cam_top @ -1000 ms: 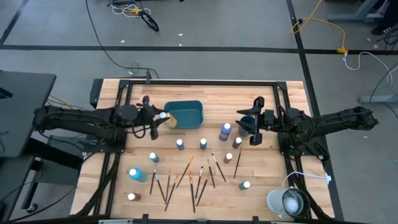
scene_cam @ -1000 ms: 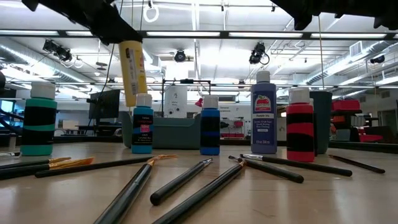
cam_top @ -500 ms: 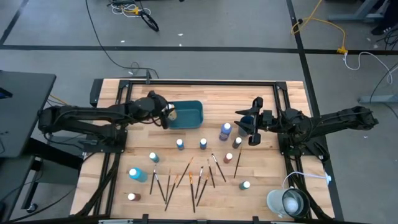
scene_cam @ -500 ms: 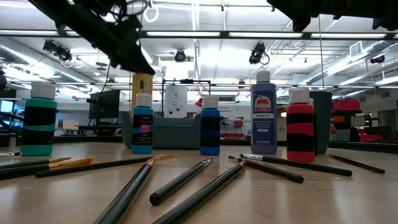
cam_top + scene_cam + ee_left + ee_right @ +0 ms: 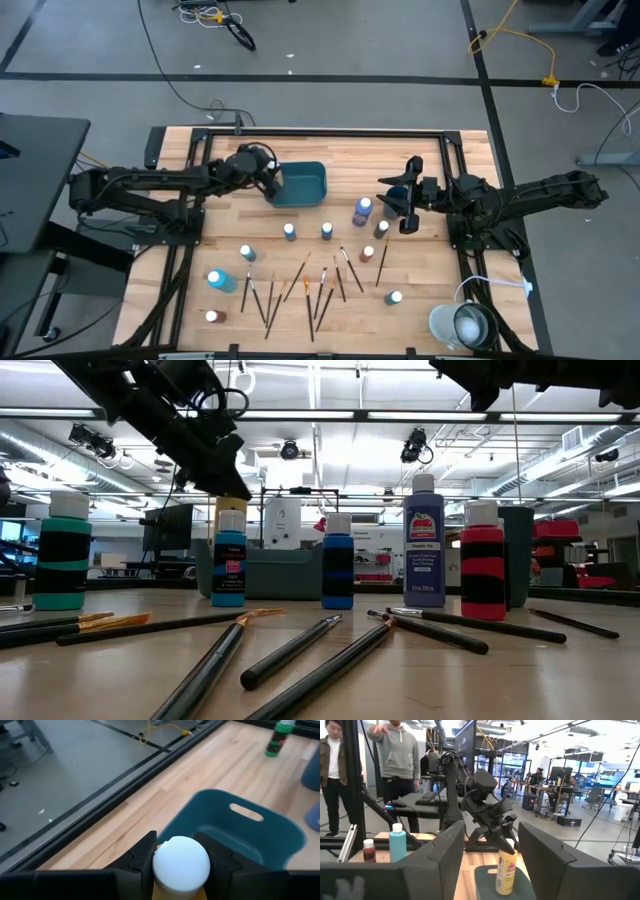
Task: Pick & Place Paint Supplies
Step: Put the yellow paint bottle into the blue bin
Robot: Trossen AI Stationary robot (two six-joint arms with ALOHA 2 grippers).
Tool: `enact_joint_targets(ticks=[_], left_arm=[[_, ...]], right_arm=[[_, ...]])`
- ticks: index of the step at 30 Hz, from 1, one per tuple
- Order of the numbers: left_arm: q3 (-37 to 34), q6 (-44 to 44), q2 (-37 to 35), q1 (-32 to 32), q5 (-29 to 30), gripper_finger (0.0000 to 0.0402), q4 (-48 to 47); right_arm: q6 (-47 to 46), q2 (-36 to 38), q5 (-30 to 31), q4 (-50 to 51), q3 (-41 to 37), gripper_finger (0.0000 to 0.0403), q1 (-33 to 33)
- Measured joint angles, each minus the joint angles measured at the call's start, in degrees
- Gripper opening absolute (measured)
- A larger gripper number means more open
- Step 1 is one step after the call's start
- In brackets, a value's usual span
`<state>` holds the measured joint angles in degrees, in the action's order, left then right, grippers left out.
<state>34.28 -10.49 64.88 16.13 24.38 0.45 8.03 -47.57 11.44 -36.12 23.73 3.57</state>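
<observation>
Holding the yellow paint bottle [image 5: 505, 871] in my left gripper's [image 5: 270, 183] fingers over the teal tray [image 5: 305, 185] (right gripper [image 5: 407, 205] spread, empty); other bottles and brushes [image 5: 305, 287] remain on the counter [image 5: 420, 270].

Left tool [image 5: 272, 184] clamped on load, arm reaching inward. Right tool [image 5: 404, 207] spread wide, empty, hovering mid-table.

Yellow bottle [image 5: 229, 506] mostly hidden behind blue bottle [image 5: 229, 570] — brush tips too small to tell
</observation>
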Motion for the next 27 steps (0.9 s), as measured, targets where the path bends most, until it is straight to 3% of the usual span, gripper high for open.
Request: enact_joint_targets(ticks=[12, 27], left_arm=[[-0.8, -2.2, 0.4, 1.6, -1.3, 0.0127, -0.7], [-0.6, -2.4, 5.4, 1.9, 1.5, 0.0144, 3.8]], right_arm=[[0.0, 0.0, 0.0, 0.2, 0.0, 0.0191, 0.0], [0.0, 0.0, -0.2, -0.2, -0.1, 0.0191, 0.0]])
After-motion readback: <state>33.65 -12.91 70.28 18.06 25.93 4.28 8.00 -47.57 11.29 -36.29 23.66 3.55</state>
